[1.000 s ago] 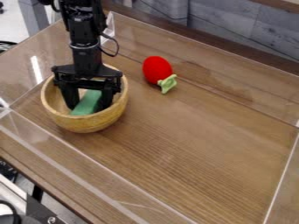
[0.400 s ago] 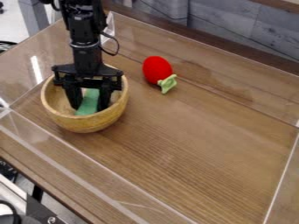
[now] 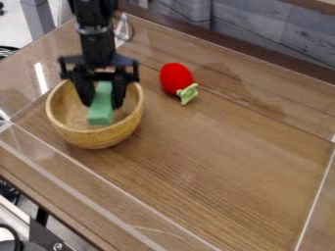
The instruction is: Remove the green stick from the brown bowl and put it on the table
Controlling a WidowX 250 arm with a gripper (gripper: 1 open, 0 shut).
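The black two-fingered gripper (image 3: 101,90) is clenched on the flat mid-green rectangular stick (image 3: 101,104), holding it upright by its upper end. The stick's lower end hangs inside the round light-tan wooden bowl (image 3: 78,132), which sits near the left edge of the brown wood-grain table (image 3: 222,167). A red strawberry toy (image 3: 177,77) lies near the far edge.
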